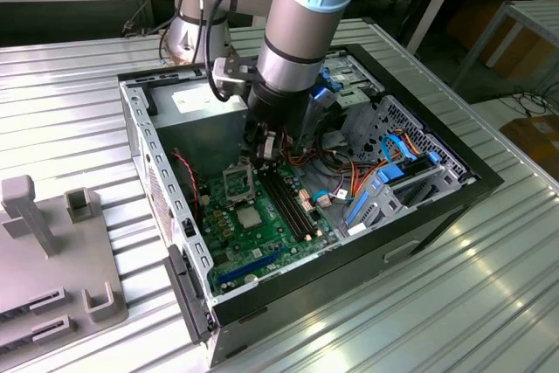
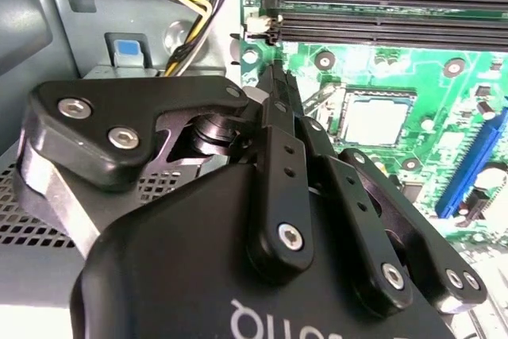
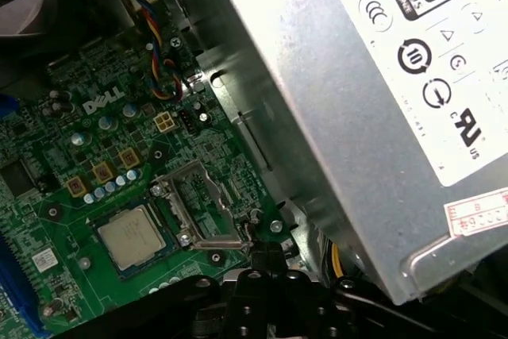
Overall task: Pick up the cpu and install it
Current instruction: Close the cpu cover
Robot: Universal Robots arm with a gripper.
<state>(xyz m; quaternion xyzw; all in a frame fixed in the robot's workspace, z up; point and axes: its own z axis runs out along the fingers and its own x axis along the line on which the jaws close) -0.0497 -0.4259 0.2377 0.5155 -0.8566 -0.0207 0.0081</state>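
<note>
Open PC case (image 1: pixel 140 120) lies on a ribbed, shiny metal counter (image 1: pixel 79 102); sheet-steel walls, perforated in places. Inside: green motherboard (image 1: pixel 262 242), matte, dotted w/ small round caps. One cpu (image 1: pixel 248 218): flat square chip, plain silver-grey metal top, slightly brushed look, sitting flat in its socket on the board (also clear in the first wrist view (image 3: pixel 131 236) and the second wrist view (image 2: pixel 378 119)). Just beside it, on the far side in the exterior view, one hinged metal socket frame (image 3: pixel 198 208) stands open, w/ a thin wire lever at its edge.

Long black memory slots (image 2: pixel 381 1): 4 parallel strips by my count in the exterior view. One grey power-supply box (image 3: pixel 357 117), smooth painted steel, at the far end of the case. Blue plastic drive brackets (image 1: pixel 367 198) toward the exterior view's right. Cable bundles: red, orange, yellow, black.

Gripper (image 2: pixel 274 77): black, matte, bolted linkage bars w/ silver screws. Fingers pressed together at the tips, nothing between them. They hang over the board near the open frame, apart from the cpu.

Grey plastic fixture (image 1: pixel 52 251) sits on the counter at the exterior view's left.
</note>
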